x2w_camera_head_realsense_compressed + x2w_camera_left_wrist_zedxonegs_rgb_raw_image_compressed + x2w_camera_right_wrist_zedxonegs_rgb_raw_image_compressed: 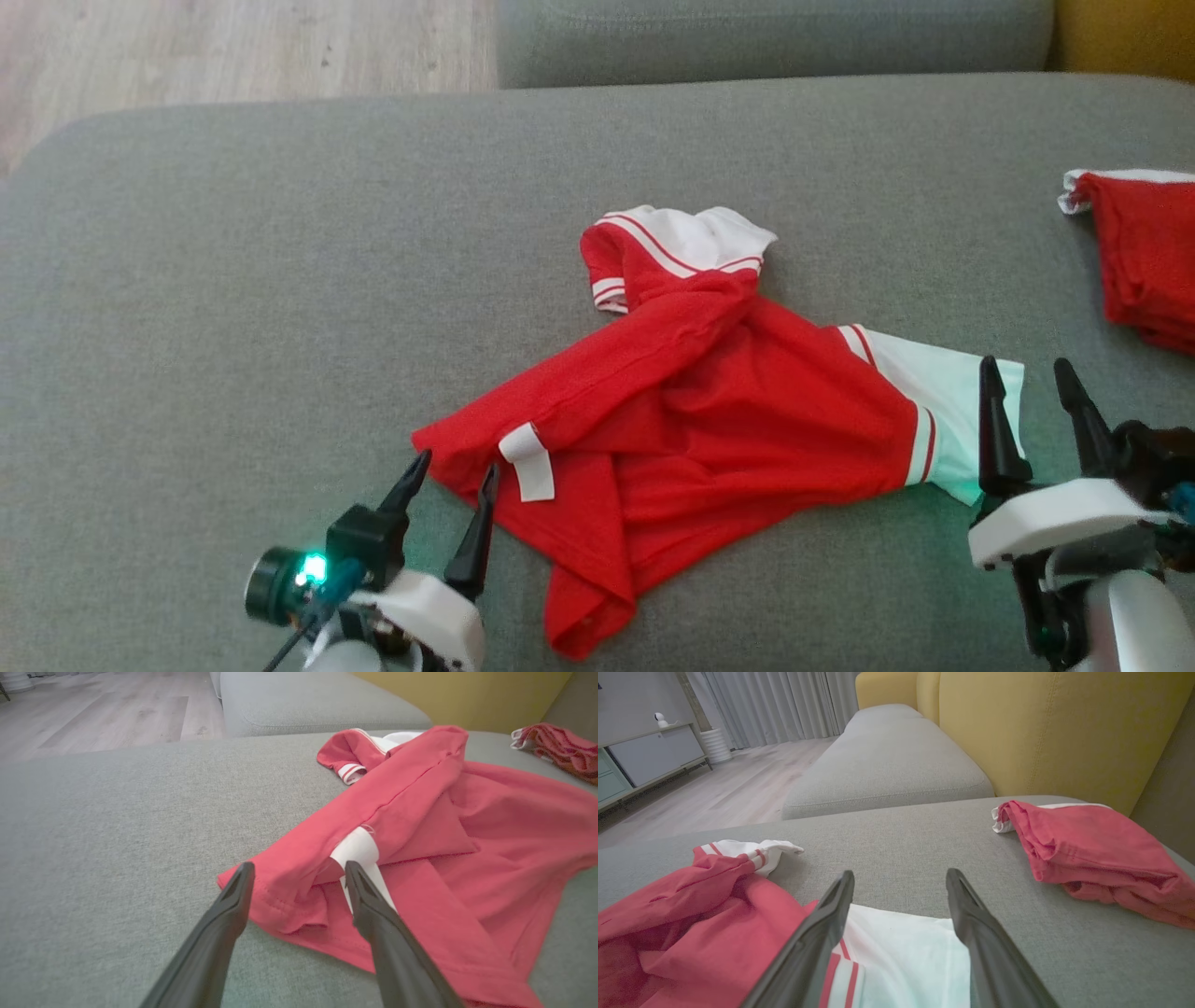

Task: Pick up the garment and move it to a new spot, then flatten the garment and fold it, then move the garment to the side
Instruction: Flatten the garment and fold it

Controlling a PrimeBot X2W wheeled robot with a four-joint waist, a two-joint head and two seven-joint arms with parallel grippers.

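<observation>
The garment [709, 420] is a red shirt with white collar and white striped sleeves, lying crumpled in the middle of the grey sofa seat [280, 280]. A white label shows near its lower left corner. My left gripper [453, 471] is open at that corner, its fingers straddling the red hem [285, 905] without closing on it. My right gripper [1032, 378] is open at the garment's white sleeve [906, 961], one finger over the cloth and the other beside it, holding nothing.
A second red garment [1144, 252] lies folded at the seat's right edge [1087, 854]. Another grey cushion [775, 37] and a yellow backrest [1055, 732] lie behind. Wooden floor [233, 47] is beyond the seat's left edge.
</observation>
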